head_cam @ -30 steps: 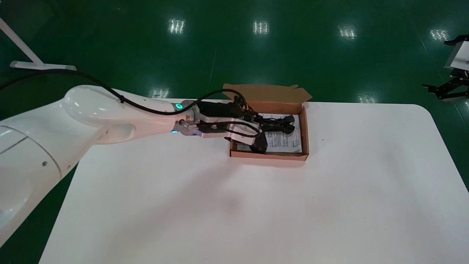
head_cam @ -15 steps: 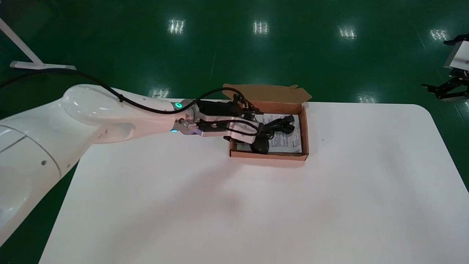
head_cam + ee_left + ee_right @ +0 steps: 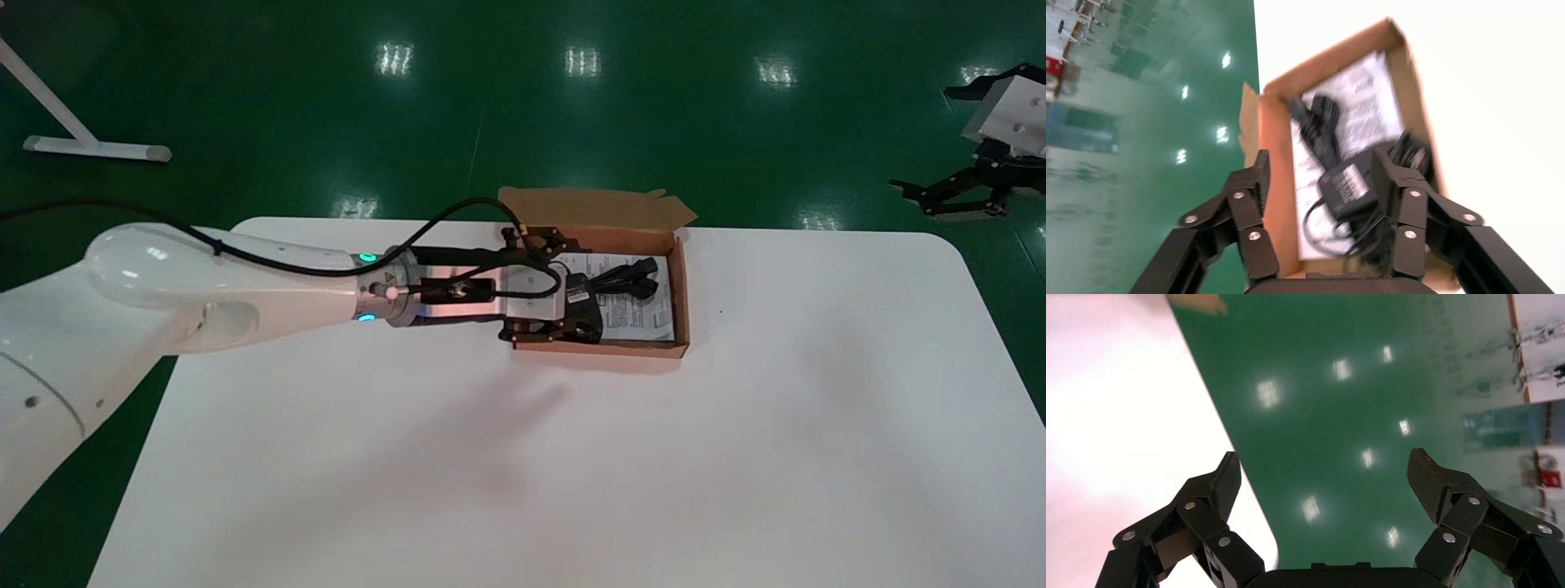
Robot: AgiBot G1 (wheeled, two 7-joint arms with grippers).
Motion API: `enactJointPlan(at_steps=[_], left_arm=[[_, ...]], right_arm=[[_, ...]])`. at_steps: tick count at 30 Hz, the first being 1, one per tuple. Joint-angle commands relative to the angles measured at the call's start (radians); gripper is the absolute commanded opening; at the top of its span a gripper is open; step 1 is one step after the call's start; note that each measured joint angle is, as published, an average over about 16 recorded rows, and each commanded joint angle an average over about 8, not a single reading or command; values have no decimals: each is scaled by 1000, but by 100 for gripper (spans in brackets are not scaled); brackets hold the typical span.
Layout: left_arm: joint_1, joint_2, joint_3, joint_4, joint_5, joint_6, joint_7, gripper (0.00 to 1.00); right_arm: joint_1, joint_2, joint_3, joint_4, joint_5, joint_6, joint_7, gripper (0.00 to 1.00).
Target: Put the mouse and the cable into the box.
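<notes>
Left gripper (image 3: pixel 577 287) is hovering half open, empty, over the 9 o'clock end of the box (image 3: pixel 606 349), masking part of the mouse (image 3: pixel 589 326) at 7 o'clock inside. The right gripper (image 3: pixel 938 197), also spread, is hanging at 2 o'clock off the table (image 3: pixel 572 457). The left wrist view is showing a label on the mouse (image 3: pixel 1344 188), lying on a leaflet (image 3: pixel 1370 104).

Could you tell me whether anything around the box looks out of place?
Nothing stands out: cable and a black labelled block lie inside the box on a leaflet, under the open left gripper; right gripper hangs off-table.
</notes>
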Motion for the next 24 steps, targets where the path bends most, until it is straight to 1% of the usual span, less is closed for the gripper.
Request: enactJointPlan(at_steps=[1,11,24], left_arm=[[21,-26,-37,-29,-5,26,-38,100],[121,-149,-213,-169,-30,154,-220,100],[229,-282,-402,-319,-56,290,-416,100]], right_arm=[[-31,7,10,43,29,-19,36,100],[-179,43,59,252,168,-110,210,100],[-338,82,112,477,317,-209,397,100]])
